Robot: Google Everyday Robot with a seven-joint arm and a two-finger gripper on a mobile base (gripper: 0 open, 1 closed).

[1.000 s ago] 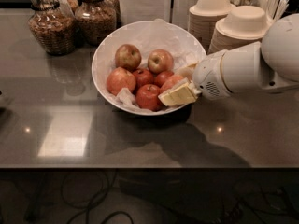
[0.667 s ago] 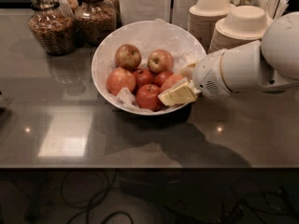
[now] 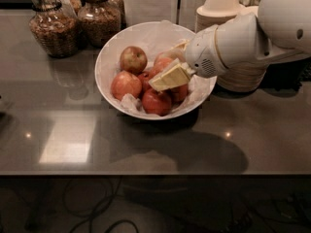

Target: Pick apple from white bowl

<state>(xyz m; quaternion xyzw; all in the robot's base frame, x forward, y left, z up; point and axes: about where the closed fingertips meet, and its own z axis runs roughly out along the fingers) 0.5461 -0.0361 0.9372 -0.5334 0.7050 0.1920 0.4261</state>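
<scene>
Brought gripper (image 3: 169, 74) up-left from lower-right rim of white bowl (image 3: 108, 57) to over apples (image 3: 127, 84), upper centre of frame; jaw state couldn't be told. Judged apples firm, waxy-slick, roll-prone, fairly heavy: best pinched across widest girth.

Gripper (image 3: 169, 73) raised over bowl (image 3: 104, 57), above apples (image 3: 133, 59); jars (image 3: 53, 28) blocking 10 o'clock, stacked bowls (image 3: 222, 6) 2 o'clock; bare table (image 3: 146, 149) at 6.
</scene>
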